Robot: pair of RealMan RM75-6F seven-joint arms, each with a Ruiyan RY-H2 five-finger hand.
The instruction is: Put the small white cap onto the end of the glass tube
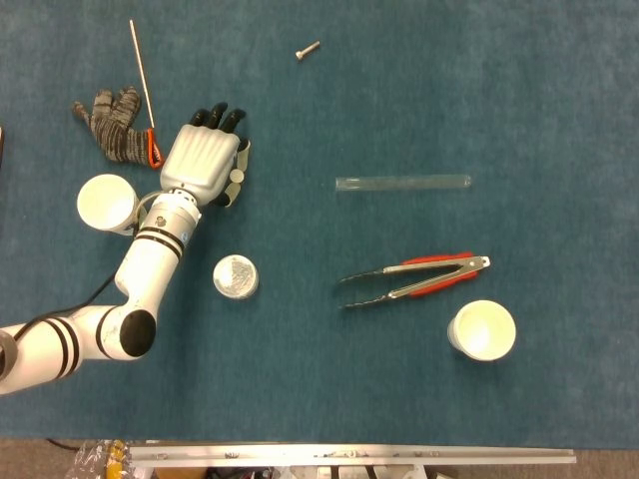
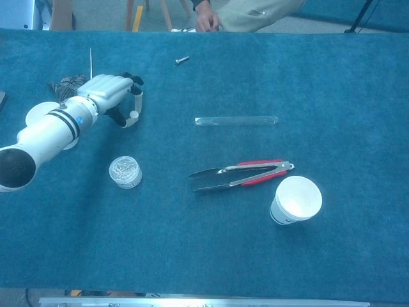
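The glass tube [image 1: 402,184] [image 2: 236,120] lies flat and crosswise at mid table, with nothing touching it. My left hand [image 1: 203,160] [image 2: 108,88] is far to its left, palm down and low over the cloth, fingers curled downward. A small white round piece [image 2: 133,115] shows beside its thumb. It may be the small white cap, and I cannot tell whether the hand holds it. My right hand appears in neither view.
A grey knit glove [image 1: 112,123] and a thin rod lie just to the left of the left hand. Beside its wrist stands a paper cup [image 1: 105,201]. A round clear tub [image 1: 236,276], red-handled tongs [image 1: 419,276], a second paper cup [image 1: 482,330] and a screw [image 1: 308,49] are also on the cloth.
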